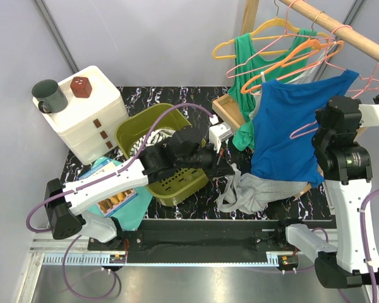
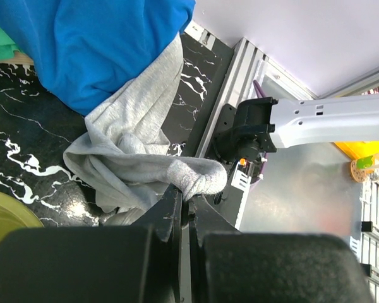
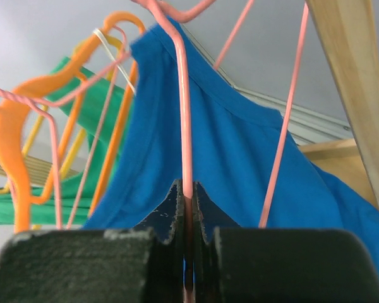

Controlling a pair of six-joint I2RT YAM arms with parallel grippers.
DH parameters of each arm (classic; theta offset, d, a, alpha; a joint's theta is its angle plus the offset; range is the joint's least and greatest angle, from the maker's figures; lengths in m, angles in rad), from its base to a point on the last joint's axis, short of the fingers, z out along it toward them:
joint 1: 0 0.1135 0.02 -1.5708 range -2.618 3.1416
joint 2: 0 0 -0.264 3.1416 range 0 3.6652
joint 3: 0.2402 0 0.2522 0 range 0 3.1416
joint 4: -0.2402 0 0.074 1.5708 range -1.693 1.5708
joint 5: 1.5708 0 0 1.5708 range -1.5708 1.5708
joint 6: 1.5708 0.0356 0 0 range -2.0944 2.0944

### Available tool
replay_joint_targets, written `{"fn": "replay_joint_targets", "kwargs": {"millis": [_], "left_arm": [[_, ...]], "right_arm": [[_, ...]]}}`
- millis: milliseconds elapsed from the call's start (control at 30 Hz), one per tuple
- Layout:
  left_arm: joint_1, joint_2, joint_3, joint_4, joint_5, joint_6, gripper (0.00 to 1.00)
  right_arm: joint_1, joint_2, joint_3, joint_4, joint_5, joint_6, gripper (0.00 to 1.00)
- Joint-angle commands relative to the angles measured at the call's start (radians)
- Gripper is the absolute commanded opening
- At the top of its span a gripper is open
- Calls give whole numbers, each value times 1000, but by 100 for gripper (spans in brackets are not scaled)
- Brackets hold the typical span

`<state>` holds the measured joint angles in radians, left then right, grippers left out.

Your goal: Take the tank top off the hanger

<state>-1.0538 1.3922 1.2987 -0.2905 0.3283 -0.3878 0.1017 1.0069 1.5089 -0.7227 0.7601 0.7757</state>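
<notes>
While in right claw [image 3: 187, 193], pink hanger [image 3: 184, 113].

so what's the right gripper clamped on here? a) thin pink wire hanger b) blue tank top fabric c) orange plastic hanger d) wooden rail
A: in the right wrist view the right gripper is shut on the thin pink wire hanger, and the blue tank top hangs behind it rather than between its jaws. The left gripper is shut on the grey cloth instead.
</notes>
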Motion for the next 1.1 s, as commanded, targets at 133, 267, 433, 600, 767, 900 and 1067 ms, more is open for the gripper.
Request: {"fn": "replay_joint_targets", "kwargs": {"millis": [133,267,433,600,767,900,1067], "left_arm": [[-8,-22,5,31,-12,30,0],[-20,22,34,31,-8,30,0],[-44,131,103,31,-8,40,1],[-93,293,169,28,-41,67,5],[-153,445,246,10,-175,95,25],[-193,565,280,2,-308,121,54],[-264,654,278,28,-569,200,94]], "right_arm": [[-11,-132,-118,-15,-76,8,23],[-11,-189,-144,-56,-105,-51,42],[-11,-251,-131,-148,-185,-108,70],[-11,-315,-176,-247,-288,-151,100],[-11,-366,-207,-306,-385,-207,100],[-11,-395,-196,-340,-435,-228,100],[-11,-444,-217,-356,-481,-230,100]]}}
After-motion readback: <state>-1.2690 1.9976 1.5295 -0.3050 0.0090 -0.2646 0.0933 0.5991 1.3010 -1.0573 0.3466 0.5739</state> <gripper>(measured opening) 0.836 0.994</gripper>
